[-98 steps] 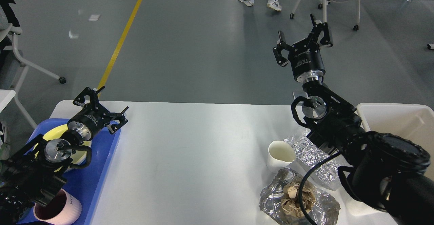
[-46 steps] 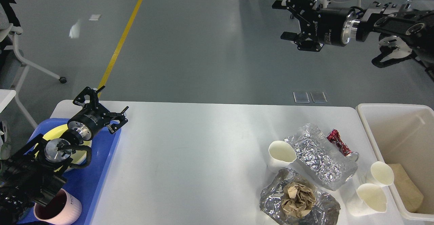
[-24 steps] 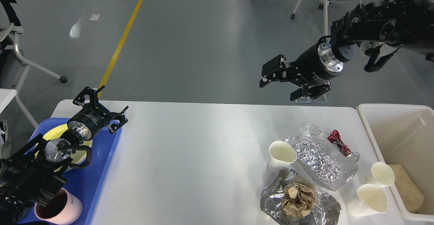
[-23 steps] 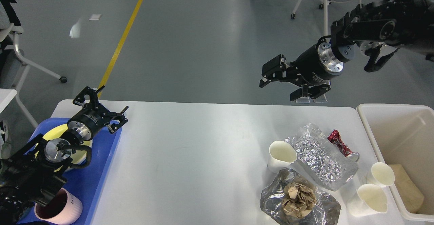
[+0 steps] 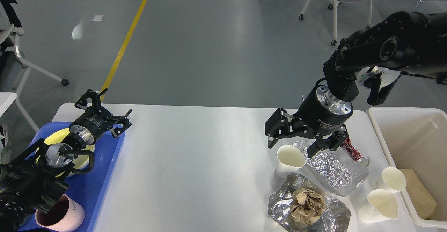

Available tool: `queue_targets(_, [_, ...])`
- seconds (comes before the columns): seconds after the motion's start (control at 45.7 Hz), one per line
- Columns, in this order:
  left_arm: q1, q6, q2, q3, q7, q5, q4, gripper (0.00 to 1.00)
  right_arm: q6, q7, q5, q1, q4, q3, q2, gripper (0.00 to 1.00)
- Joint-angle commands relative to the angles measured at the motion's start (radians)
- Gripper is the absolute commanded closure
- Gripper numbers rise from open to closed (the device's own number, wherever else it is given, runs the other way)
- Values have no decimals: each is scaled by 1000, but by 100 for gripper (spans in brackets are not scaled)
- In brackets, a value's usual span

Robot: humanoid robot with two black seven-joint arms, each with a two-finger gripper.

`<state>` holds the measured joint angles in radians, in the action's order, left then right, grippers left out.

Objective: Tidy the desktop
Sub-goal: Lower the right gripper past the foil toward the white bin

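The white desktop (image 5: 195, 162) spans the view. At its right lie a white paper cup (image 5: 289, 160), a crumpled foil sheet (image 5: 331, 164), a foil tray holding brown crumpled paper (image 5: 307, 207), a red wrapper (image 5: 350, 148) and two more paper cups (image 5: 391, 179) (image 5: 379, 205). My right gripper (image 5: 290, 147) is open, pointing down high above the first cup and the foil sheet. My left gripper (image 5: 104, 109) is open and empty above the far edge of the blue tray (image 5: 97, 176).
The blue tray holds a yellow plate (image 5: 82, 158) and a pink mug (image 5: 61, 218). A cream-white bin (image 5: 415, 144) stands at the desktop's right end with brown paper (image 5: 417, 193) inside. Chairs stand on the grey floor behind.
My right arm has swung up, out and partway back down, and its open gripper now hangs high over the cup and foil. The left arm has not moved.
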<state>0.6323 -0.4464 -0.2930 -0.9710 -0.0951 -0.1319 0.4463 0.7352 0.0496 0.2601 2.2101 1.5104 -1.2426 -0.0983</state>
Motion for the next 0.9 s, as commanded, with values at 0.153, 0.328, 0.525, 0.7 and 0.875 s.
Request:
queue_targets(0.153, [0,0,0,0,0,0,0,0,-71,-1,28,-23,8,-6,-15,0])
queue_targets(0.328, [0,0,0,0,2,0,0,0,-76,-1,36,-24,10,-6,-14,0])
queue_targets(0.525, [1,0,0,0,2,0,0,0,-86,-1,34,-32,19,-14,-44,0])
queue_targets(0.7, [0,0,0,0,2,0,0,0,-183,1,33,-73,134,-106,-118,0])
queue_targets(0.875, [0,0,0,0,2,0,0,0,-300,1,36,-150,235,-115,-185,0])
